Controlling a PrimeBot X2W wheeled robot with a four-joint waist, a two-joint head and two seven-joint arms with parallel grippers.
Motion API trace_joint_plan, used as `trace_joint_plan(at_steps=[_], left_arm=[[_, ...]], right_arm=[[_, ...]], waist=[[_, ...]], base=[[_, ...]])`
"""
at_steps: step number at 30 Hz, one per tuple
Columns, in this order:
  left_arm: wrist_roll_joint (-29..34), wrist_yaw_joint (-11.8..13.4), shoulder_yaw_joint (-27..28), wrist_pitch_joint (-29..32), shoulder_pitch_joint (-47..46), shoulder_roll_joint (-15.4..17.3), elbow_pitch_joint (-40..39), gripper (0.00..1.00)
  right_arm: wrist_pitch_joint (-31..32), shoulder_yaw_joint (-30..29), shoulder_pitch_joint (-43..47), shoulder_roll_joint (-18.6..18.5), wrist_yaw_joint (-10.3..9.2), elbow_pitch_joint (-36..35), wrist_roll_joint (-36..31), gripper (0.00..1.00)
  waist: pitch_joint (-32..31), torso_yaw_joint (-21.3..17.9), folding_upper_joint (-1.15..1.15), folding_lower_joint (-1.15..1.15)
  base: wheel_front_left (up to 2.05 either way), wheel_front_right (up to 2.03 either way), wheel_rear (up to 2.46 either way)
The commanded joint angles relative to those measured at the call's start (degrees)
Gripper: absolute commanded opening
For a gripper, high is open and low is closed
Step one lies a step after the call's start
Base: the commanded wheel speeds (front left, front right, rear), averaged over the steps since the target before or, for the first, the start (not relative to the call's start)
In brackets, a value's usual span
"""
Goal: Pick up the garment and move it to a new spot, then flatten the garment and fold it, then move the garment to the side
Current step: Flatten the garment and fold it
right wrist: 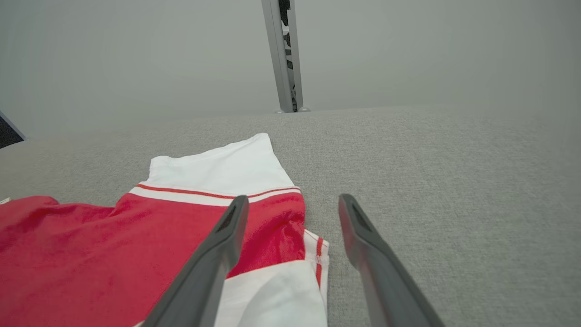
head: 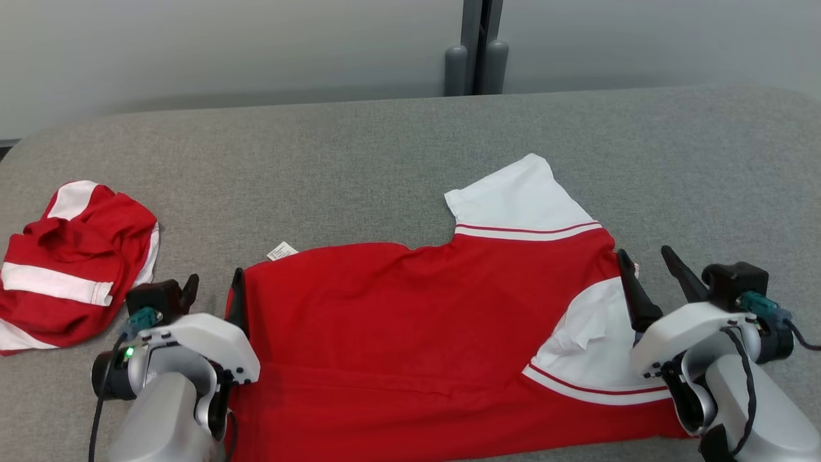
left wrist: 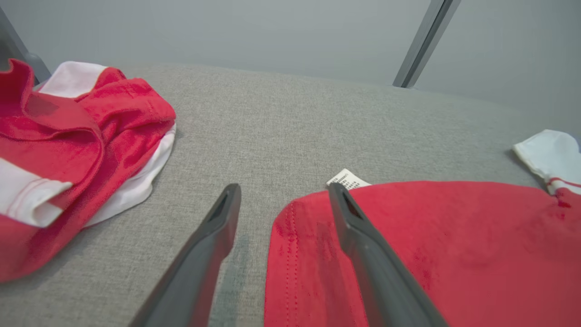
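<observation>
Even, soft light; sharp focus

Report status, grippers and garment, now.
Left gripper and right gripper open, one at each end of red shirt. Shirt flat on table, unheld. Crumpled garment lies apart, at left.

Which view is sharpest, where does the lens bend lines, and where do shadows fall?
Head view: sharpest, even soft light, a faint shadow beside the crumpled garment. Left wrist view: the table's far edge bows, likely wide-angle bending; a dim shadow lies under the left gripper. Right wrist view: hazy, low contrast past the right gripper.
</observation>
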Motion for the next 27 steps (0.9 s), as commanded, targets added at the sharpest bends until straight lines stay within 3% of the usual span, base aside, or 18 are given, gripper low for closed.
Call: trace_joint_plan(at_steps=[1, 15, 17, 19, 27], left_arm=[[0.2, 0.2, 0.0, 0.9, -2.5, 0.6, 2.2, 1.0], [1.5, -1.9, -3.6, 3.7, -12.2, 0.6, 15.6, 1.0], [1.8, -2.1, -4.4, 3.5, -12.6, 0.1, 16.7, 0.75], [2.2, -2.4, -5.3, 3.4, -13.1, -0.3, 17.5, 0.01], [2.3, -2.3, -7.2, -0.8, -15.9, -0.8, 16.7, 0.0]], right_arm=[[0.2, 1.2, -2.0, -0.3, -0.01, 0.8, 0.0, 1.0], [0.0, 10.0, -11.2, -1.2, -0.02, 4.5, 3.5, 1.0], [0.0, 10.9, -12.2, -1.6, -0.02, 5.0, 4.0, 1.0], [0.0, 11.8, -13.4, -2.0, -0.02, 5.5, 4.6, 1.0], [3.5, 14.5, -21.7, -3.2, -0.02, 9.4, 6.3, 1.0]], waist=[[1.5, -0.5, 0.0, 0.0], [5.8, -1.7, 0.0, 0.0], [6.0, -1.7, 0.0, 0.0], [6.1, -1.5, 0.0, 0.0], [7.9, 1.7, 0.0, 0.0]], base=[[0.0, 0.0, 0.0], [0.0, 0.0, 0.0], [0.0, 0.0, 0.0], [0.0, 0.0, 0.0], [0.0, 0.0, 0.0]])
